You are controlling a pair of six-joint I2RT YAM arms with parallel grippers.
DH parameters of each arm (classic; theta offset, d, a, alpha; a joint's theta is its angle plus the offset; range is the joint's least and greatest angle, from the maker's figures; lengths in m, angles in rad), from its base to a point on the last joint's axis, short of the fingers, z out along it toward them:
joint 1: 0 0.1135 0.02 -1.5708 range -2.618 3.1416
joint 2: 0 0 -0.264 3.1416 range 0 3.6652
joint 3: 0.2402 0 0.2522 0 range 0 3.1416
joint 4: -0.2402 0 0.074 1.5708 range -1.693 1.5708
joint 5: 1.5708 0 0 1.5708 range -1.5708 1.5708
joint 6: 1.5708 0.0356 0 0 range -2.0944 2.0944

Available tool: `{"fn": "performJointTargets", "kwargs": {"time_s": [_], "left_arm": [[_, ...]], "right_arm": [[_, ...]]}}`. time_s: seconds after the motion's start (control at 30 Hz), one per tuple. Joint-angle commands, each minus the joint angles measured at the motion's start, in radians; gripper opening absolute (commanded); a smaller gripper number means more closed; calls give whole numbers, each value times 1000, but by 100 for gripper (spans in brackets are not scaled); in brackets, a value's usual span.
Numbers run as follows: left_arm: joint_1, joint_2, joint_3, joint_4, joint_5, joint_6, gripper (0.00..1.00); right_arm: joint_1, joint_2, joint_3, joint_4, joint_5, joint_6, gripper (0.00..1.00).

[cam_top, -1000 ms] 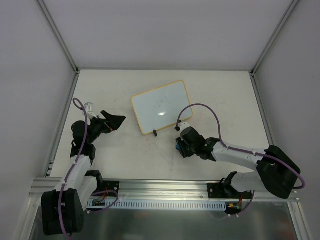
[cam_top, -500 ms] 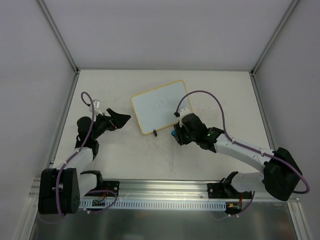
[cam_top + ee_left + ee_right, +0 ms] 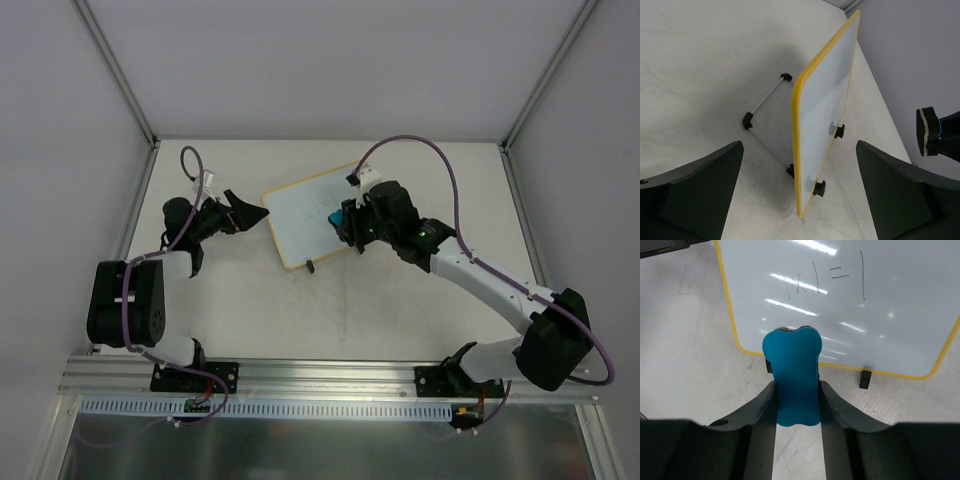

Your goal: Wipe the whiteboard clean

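The whiteboard [image 3: 305, 215], white with a yellow frame, stands tilted on a wire stand [image 3: 765, 107] and two black clip feet. Black marker writing [image 3: 825, 282] shows on its face. My right gripper [image 3: 348, 222] is shut on a blue eraser [image 3: 794, 375], held in front of the board's lower part [image 3: 880, 305], over its bottom edge. My left gripper [image 3: 250, 212] is open at the board's left end. In the left wrist view the board's edge [image 3: 796, 150] stands between its spread fingers [image 3: 705, 185], not touched. The eraser [image 3: 925, 131] shows at the far right there.
White enclosure walls with metal posts surround the table [image 3: 420, 290] on three sides. An aluminium rail [image 3: 330, 375] runs along the near edge. A purple cable [image 3: 410, 143] arches above the right arm, another [image 3: 185, 160] loops by the left wrist.
The right arm carried the eraser from the table in front of the board up to the board's face. The left arm swung forward and its open gripper reached the board's left end.
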Motion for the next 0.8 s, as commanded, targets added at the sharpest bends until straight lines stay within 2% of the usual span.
{"fn": "performJointTargets", "kwargs": {"time_s": [0.0, 0.17, 0.3, 0.33, 0.4, 0.5, 0.63, 0.77], "left_arm": [[-11, 77, 90, 122, 110, 42, 97], [-11, 177, 159, 219, 168, -3, 94], [-13, 225, 204, 216, 176, -9, 88], [-11, 235, 216, 224, 186, -14, 83], [-13, 264, 228, 245, 199, -33, 82], [-13, 307, 256, 270, 226, -64, 69], [-13, 349, 268, 334, 251, -113, 57], [-13, 357, 276, 321, 258, -116, 48]], "right_arm": [[-14, 48, 81, 11, -42, -35, 0], [-25, 102, 110, 63, -40, -41, 0], [-31, 143, 119, 123, -39, -41, 0], [-31, 166, 130, 134, -44, -42, 0], [-31, 189, 142, 161, -53, -44, 0], [-31, 232, 162, 189, -57, -56, 0], [-31, 272, 162, 270, -68, -79, 1], [-28, 281, 133, 336, -65, -88, 0]]}}
